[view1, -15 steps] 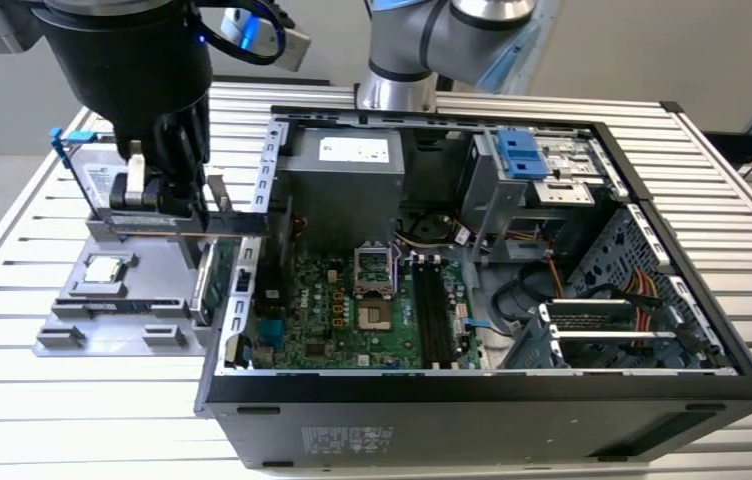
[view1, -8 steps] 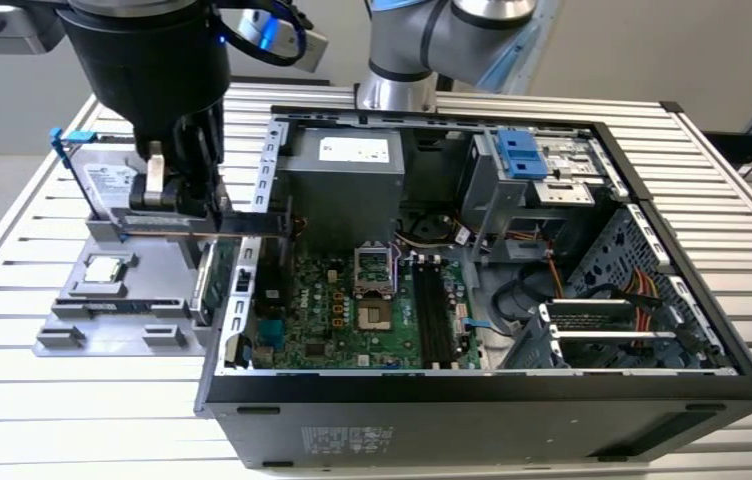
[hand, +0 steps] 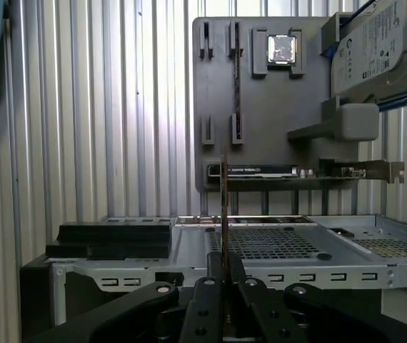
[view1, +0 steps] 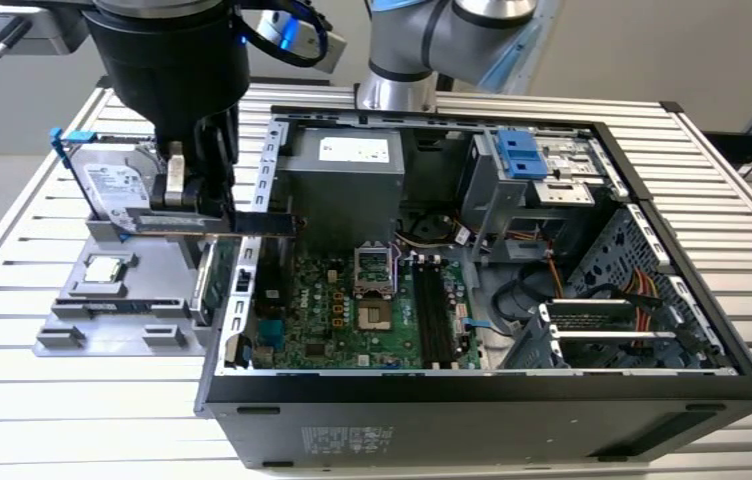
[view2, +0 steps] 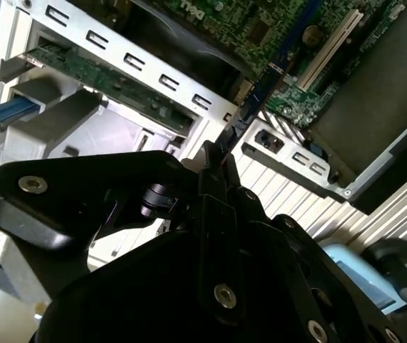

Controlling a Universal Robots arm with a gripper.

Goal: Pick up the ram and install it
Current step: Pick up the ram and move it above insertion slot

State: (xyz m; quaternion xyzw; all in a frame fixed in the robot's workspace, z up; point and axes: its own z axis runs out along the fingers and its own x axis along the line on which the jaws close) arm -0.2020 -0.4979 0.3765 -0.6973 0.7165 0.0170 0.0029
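Note:
My gripper (view1: 200, 205) is shut on the ram (view1: 219, 283), a slim dark stick that hangs below the fingers. It reaches from the side of the grey parts holder (view1: 96, 330) over the left wall of the open computer case (view1: 483, 390), as the exterior view shows it. In the first wrist view the ram (hand: 223, 207) shows edge-on as a thin strip rising from the gripper (hand: 223, 261). In the second wrist view the ram (view2: 255, 100) reaches from the gripper (view2: 218, 153) toward the motherboard (view2: 275, 43). The black memory slots (view1: 430, 310) lie mid-board, to the exterior view's right of the gripper.
The holder carries a hard drive (view1: 116, 190), a small square silver chip (view1: 105, 268) and a green expansion card with a metal bracket (hand: 296, 170). Inside the case are a power supply (view1: 343, 190), a drive cage (view1: 536, 170) and cables (view1: 576, 280). The slatted table (view1: 696, 200) surrounds everything.

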